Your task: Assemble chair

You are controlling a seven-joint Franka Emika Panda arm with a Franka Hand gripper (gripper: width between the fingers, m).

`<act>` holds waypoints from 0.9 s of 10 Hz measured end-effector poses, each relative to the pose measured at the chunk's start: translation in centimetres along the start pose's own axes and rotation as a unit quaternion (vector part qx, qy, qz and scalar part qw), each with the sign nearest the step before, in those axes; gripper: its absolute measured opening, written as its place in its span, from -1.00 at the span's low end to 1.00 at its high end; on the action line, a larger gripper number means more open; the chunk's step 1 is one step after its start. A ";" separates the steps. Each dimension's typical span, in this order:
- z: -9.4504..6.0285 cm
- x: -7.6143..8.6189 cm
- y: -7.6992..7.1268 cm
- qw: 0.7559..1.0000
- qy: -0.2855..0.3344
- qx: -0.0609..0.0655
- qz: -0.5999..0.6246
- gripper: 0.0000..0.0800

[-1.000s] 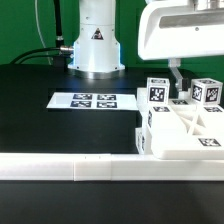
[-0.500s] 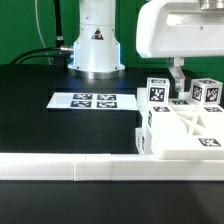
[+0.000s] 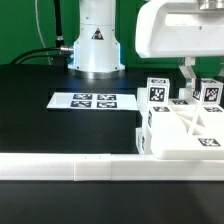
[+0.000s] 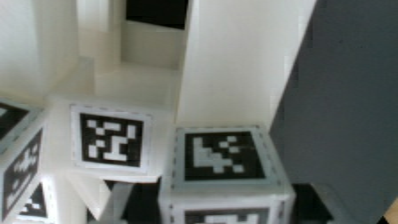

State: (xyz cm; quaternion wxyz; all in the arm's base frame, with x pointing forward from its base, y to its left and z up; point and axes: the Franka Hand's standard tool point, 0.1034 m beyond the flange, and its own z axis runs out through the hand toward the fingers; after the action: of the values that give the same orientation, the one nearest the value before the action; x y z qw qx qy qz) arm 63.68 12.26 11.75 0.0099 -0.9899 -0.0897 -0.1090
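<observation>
My claw (image 3: 200, 72) hangs low over the chair parts (image 3: 185, 128) at the exterior view's right, fingers among the tagged blocks (image 3: 158, 92). Claw's pinching a part. Parts sit on the black desk (image 3: 60, 125), against the white border rail (image 3: 70, 168). Marker board (image 3: 83, 101) lies apart, toward the exterior view's left. Wrist view: tagged square leg ends (image 4: 222, 155) close up, upright legs beyond.
</observation>
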 end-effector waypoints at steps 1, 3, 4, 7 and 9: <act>0.0 0.0 -0.1 0.999 0.000 0.001 0.051 -0.29; -0.1 0.1 -0.4 0.984 0.003 0.001 0.180 -0.29; -0.1 0.0 -0.1 0.973 0.003 0.000 0.230 -0.29; 0.0 0.0 0.1 0.949 0.003 -0.001 0.314 -0.29; 0.0 0.0 0.1 0.924 0.002 0.000 0.384 -0.29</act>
State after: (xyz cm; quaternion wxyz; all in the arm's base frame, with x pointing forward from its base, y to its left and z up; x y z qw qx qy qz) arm 63.70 12.16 11.78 0.0513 -0.9484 0.2968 -0.0993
